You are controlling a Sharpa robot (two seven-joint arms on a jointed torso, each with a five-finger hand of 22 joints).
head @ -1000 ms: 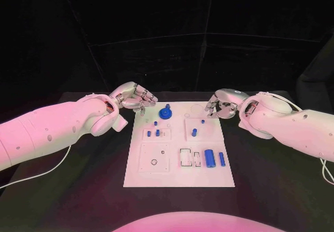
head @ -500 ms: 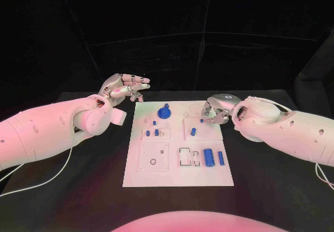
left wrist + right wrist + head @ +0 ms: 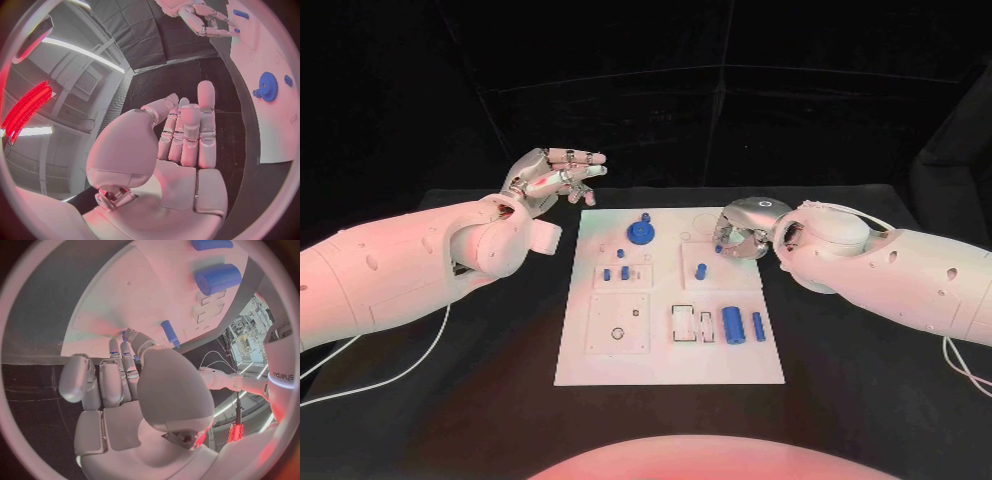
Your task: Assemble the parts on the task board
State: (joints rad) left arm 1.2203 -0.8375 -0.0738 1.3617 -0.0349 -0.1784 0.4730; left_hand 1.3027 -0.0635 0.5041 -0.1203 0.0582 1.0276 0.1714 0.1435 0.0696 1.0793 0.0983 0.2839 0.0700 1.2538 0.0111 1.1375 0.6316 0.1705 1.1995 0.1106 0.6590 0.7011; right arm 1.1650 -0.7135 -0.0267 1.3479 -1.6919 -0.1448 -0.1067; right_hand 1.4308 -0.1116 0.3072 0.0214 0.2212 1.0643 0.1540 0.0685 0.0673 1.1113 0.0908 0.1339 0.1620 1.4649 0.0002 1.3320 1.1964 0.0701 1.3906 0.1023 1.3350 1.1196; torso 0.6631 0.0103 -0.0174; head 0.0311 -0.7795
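The board [image 3: 669,300] lies flat in the middle of the black table [image 3: 473,380], long side running away from the robot. On it: a blue gear [image 3: 642,233] near the far edge, small blue pegs [image 3: 623,273] in the left middle block, two pegs [image 3: 702,270] in the right middle block, and a thick blue cylinder [image 3: 733,323] with a thinner one [image 3: 757,327] beside it near the right edge, next to a rectangular recess [image 3: 685,324].

The right robot hand [image 3: 740,232] is low over the board's far right corner, fingers curled down toward the surface — its wrist view shows the fingertips [image 3: 128,337] at or just above the white plate close to a blue peg [image 3: 169,333], but whether they hold anything I cannot tell.

The left robot hand [image 3: 557,175] is raised off the far left corner, clear of the board, fingers straight and close together, holding nothing.

Bare table lies to both sides and in front of the board.
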